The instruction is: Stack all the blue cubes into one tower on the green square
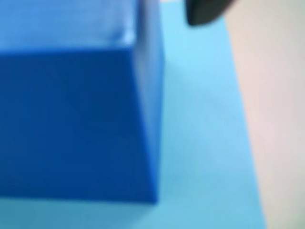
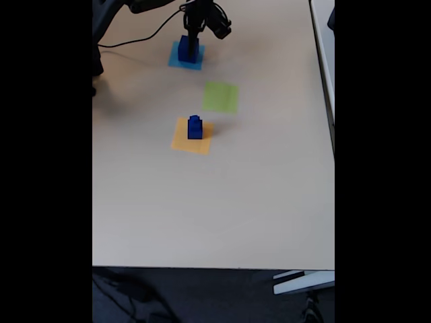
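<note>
The gripper (image 2: 189, 35) hangs right over a large blue cube (image 2: 188, 50) that sits on the light-blue square (image 2: 176, 61) near the far edge of the table (image 2: 269, 202), left of its middle in the fixed view. The jaws have not yet closed on the cube and merely straddle it. In the wrist view the cube (image 1: 71, 124) looms blurred and very close, with one dark fingertip (image 1: 205, 12) at the top edge. The green square (image 2: 220, 96) lies bare, a little nearer the table's centre. A small stepped stack of blue cubes (image 2: 194, 127) stands on the orange-yellow square (image 2: 182, 141), nearer still. This looks like the pickup of the widest cube, which should form the tower's base. To do it well, centre the jaws across two flat faces, lift straight, and set it squarely mid-patch.
</note>
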